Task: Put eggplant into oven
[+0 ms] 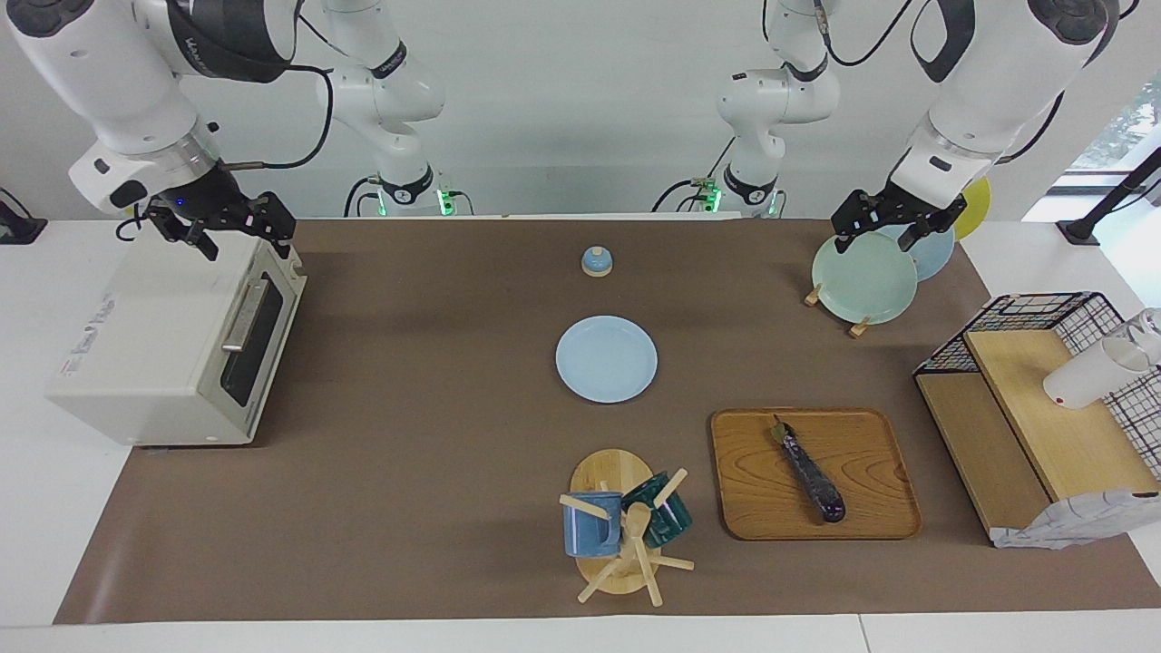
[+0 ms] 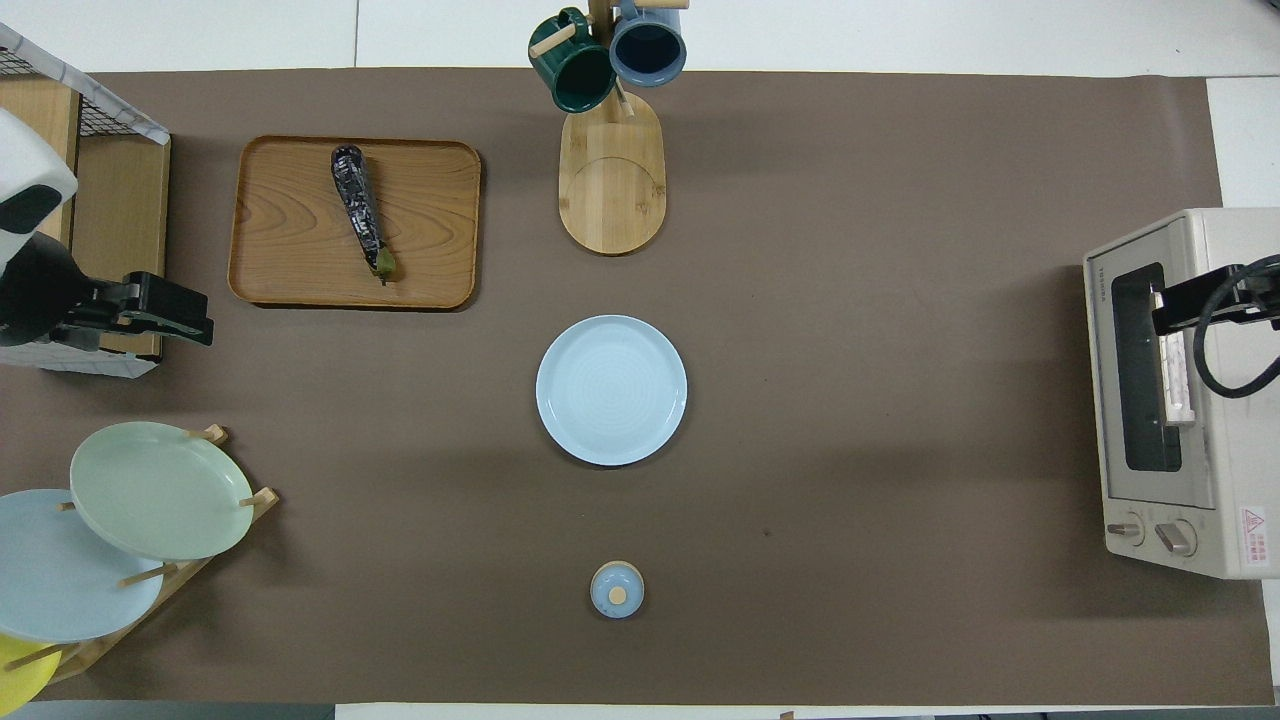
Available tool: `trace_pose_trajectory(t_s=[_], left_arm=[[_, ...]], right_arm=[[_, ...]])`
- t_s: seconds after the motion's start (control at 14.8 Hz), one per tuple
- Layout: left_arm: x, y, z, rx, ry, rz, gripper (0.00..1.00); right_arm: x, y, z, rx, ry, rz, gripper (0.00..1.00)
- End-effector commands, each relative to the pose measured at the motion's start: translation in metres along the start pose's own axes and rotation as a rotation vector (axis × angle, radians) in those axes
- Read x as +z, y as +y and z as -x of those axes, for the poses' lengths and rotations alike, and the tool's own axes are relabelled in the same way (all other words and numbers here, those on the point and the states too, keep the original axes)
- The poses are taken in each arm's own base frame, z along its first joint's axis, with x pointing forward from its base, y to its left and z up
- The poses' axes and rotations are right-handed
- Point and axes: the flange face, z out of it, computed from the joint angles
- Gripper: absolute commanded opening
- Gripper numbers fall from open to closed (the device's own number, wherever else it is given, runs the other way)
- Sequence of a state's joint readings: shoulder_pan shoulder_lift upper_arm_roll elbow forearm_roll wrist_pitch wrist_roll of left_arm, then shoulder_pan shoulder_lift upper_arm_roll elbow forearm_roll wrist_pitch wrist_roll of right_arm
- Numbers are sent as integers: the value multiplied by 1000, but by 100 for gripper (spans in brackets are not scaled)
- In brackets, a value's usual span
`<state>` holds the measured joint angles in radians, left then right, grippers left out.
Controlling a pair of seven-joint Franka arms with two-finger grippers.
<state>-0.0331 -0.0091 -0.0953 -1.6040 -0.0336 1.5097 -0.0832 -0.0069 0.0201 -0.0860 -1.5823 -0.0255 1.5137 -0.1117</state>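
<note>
Eggplant (image 1: 810, 470): on wooden tray (image 1: 871, 435), lower right of the facing frame. Oven (image 1: 172, 345): door closed, middle left. Left claw (image 1: 891, 227) and right claw (image 1: 238, 233): both wide, empty.

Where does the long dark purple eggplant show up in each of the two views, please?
Facing view: the long dark purple eggplant lies slantwise on the rectangular wooden tray, low in the picture, right of centre.
Overhead view: the eggplant lies on the same tray, high in the picture, toward the left.
Shared landmark: the round pale blue plate at mid-table.
</note>
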Motion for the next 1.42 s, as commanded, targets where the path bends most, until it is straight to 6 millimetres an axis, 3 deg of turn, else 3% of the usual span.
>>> trace_pose_trajectory(t_s=[0.0, 0.07, 0.13, 0.2, 0.27, 0.54, 0.74, 1.08, 1.21, 1.35], left_arm=[[8, 3, 1, 1, -2, -6, 100], [7, 2, -1, 0, 21, -4, 100], [11, 2, -7, 1, 59, -1, 100], [17, 2, -11, -3, 80, 1, 100], [24, 3, -19, -9, 94, 4, 100], [73, 2, -79, -35, 104, 54, 100], [125, 2, -116, -61, 119, 66, 100], [195, 5, -158, -165, 192, 89, 100], [229, 22, -168, -188, 174, 97, 100], [248, 31, -178, -272, 222, 111, 100]], right_arm=[[1, 0, 6, 0, 30, -6, 100], [3, 0, 5, -6, 36, -6, 100], [6, -1, 3, -16, 54, -4, 79], [9, 0, 5, -19, 59, -2, 24], [17, 0, 8, -31, 52, 2, 0], [71, 4, 25, -3, 93, 86, 0], [90, 14, 18, 138, 89, 140, 0], [120, 30, 12, 166, 64, 163, 0], [133, 41, 16, 177, 59, 168, 0], [135, 42, 16, 178, 58, 166, 0]])
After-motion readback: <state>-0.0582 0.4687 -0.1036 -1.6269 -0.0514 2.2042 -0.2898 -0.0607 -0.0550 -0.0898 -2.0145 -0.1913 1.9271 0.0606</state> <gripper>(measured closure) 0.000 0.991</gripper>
